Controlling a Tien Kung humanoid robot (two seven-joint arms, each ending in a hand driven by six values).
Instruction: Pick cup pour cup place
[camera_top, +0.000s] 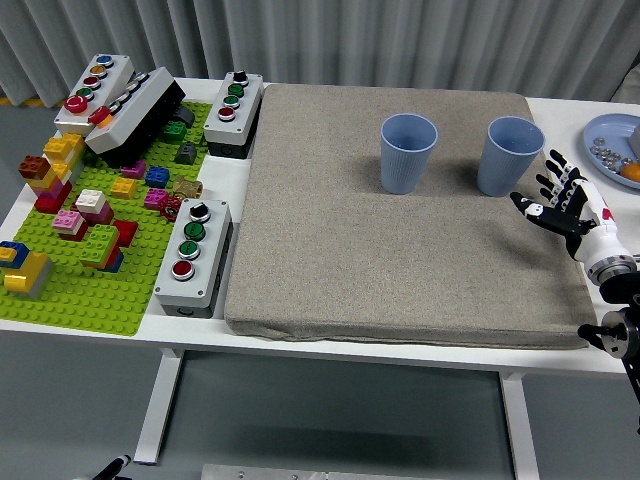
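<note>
Over at the mat's (400, 270) right edge, the right hand (562, 203) hovers with fingers spread, empty, just beside the right blue cup (509, 155). Both cups are light, tapered and upright; the left blue cup (408, 152) stands near. A clumsy nudge on that soft mat could tip one over.

Matt blue plastic cups (408, 152) on a coarse, woven grey cloth mat (400, 270)
</note>
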